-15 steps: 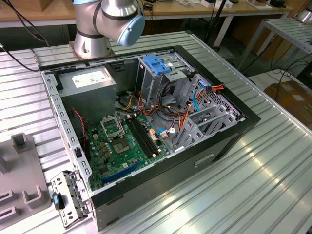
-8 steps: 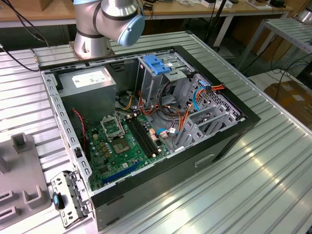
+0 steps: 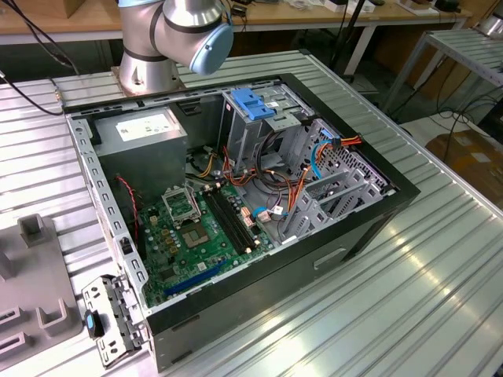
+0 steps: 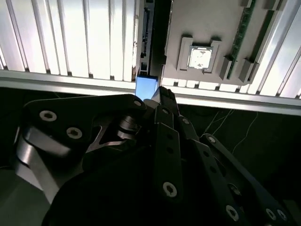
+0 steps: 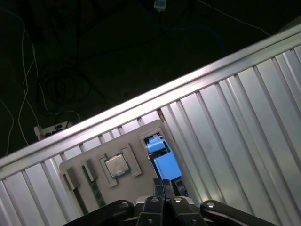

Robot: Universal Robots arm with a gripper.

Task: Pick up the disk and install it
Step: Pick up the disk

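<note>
Black gripper [image 5: 162, 182], fingers pressed together, holding nothing, hovers near flat silver-grey disk [image 5: 167, 165] with blue rail. The disk stands on edge in slot of grey plastic tray [image 5: 134, 135] (square silver processor chip [image 5: 116, 165] alongside) on ribbed aluminium table [image 5: 225, 122].

Beside the computer case [image 3: 236, 306], the arm [image 3: 149, 39] is silver-grey metal with fat round joints, one closed by a pale blue cap [image 3: 212, 49]. The tool [image 4: 162, 94] is matt black, made of flat linked bars dotted with silver round-headed screws [image 4: 48, 115] and narrowing to slim fingers [image 5: 158, 186].
</note>
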